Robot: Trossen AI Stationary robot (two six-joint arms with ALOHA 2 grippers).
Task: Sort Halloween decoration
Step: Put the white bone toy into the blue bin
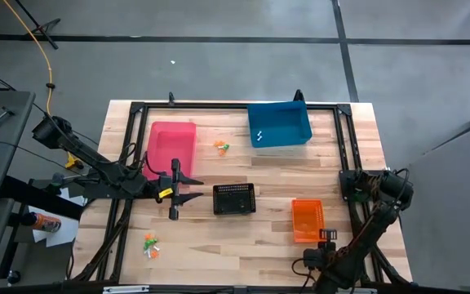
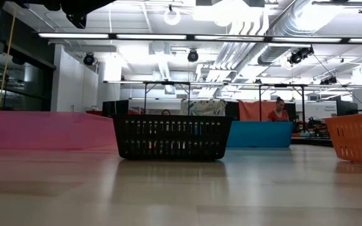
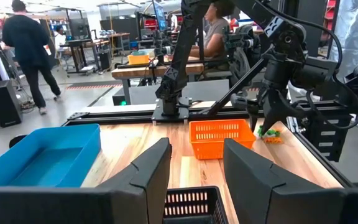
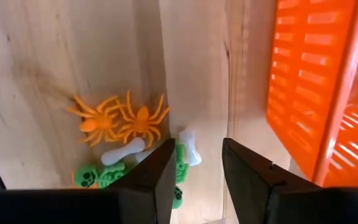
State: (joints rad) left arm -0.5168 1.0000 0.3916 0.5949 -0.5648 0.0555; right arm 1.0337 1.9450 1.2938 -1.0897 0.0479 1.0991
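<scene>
Trinkets (image 4: 129, 134) beside basket (image 4: 319, 87)

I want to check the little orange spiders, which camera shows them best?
The right wrist view: two orange spiders lie large and clear below the right gripper, beside the orange bin. The left wrist view shows only a small blur; the high and low views show none there.

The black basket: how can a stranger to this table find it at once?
Look at the middle of the wooden table. The black basket stands there, between the pink bin and the orange basket. It is the only dark container.

no readable text, labels or signs
</scene>
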